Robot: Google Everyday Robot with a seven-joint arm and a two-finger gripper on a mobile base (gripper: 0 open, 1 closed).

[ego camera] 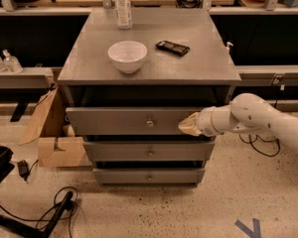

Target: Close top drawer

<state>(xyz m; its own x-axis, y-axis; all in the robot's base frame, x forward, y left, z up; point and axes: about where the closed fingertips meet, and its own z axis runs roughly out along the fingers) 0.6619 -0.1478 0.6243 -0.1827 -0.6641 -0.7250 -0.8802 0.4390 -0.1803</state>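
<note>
Top drawer (114,121) sticking out; jaws at right end of its front.

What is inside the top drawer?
The top drawer stands partly open, yet only a dark gap shows; the cabinet top covers its contents. The pincer is at the right end of its front.

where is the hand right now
In the camera view, the hand is at the right end of the top drawer front, right of its knob and just above the middle drawer.
</note>
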